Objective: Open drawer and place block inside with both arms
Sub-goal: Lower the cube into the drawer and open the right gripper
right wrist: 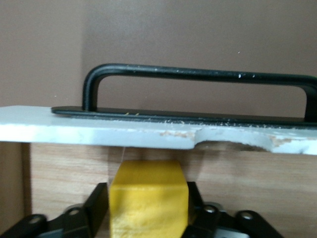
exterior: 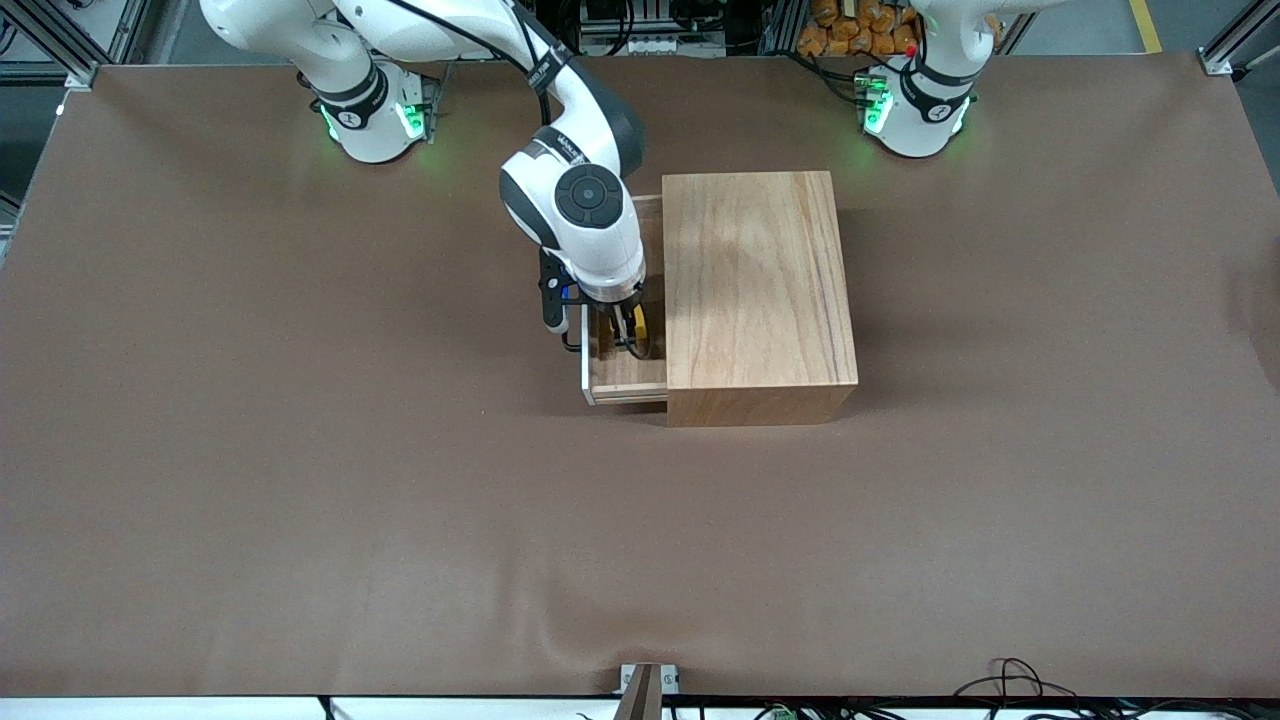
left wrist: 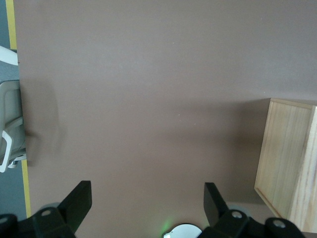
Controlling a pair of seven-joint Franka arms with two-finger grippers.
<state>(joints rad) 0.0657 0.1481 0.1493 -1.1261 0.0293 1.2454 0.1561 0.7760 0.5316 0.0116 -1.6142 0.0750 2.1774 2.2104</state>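
The light-wood box [exterior: 755,290] stands mid-table with its drawer [exterior: 625,382] pulled out toward the right arm's end. My right gripper [exterior: 632,335] reaches down into the open drawer, opening to let go of the yellow block [exterior: 639,328]. In the right wrist view the block [right wrist: 148,201] sits between the two dark fingers [right wrist: 98,201], just inside the drawer's white front edge [right wrist: 124,131] and black bar handle [right wrist: 198,74]. I cannot tell if the block touches the drawer floor. My left gripper [left wrist: 147,196] is open and empty, high over bare table beside the box [left wrist: 287,158]; the left arm is moving.
The brown table cover [exterior: 300,450] spreads all around the box. The two green-lit bases [exterior: 370,120] [exterior: 915,110] stand along the table's edge farthest from the front camera. A metal bracket [exterior: 648,685] and loose cables [exterior: 1010,680] lie at the nearest edge.
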